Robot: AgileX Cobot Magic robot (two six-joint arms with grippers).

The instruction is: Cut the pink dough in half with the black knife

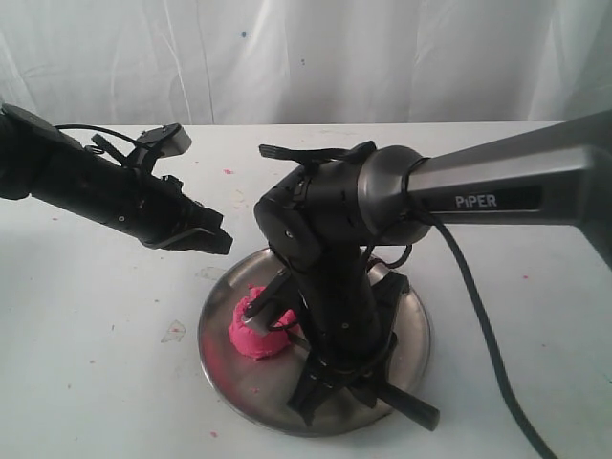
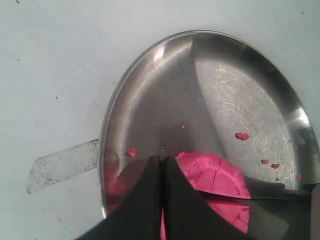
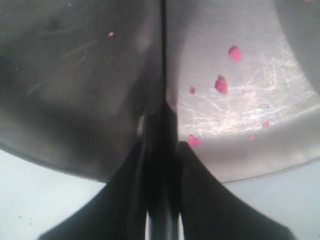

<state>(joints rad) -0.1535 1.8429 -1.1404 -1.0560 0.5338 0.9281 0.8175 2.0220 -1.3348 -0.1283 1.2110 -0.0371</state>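
The pink dough (image 1: 256, 337) lies as one dented lump on the left part of the steel plate (image 1: 416, 330). My right gripper (image 1: 337, 375) reaches down over the plate, shut on the handle of the black knife (image 1: 413, 409). In the left wrist view the knife (image 2: 280, 193) lies as a dark line across the dough (image 2: 216, 176), with pink showing on both sides of it. The right wrist view shows my right gripper (image 3: 161, 142) clamped on the knife (image 3: 163, 60), whose thin blade runs away over the plate (image 3: 75, 75). My left gripper (image 1: 215, 239) hovers shut and empty beyond the plate's left rim, its tips (image 2: 162, 161) pointing toward the dough's edge.
Tiny pink crumbs (image 3: 221, 84) are scattered on the plate (image 2: 225, 85), and a few specks (image 1: 228, 172) dot the white table. A worn tape mark (image 2: 62, 165) lies on the table beside the plate. A white curtain (image 1: 306, 57) closes the back.
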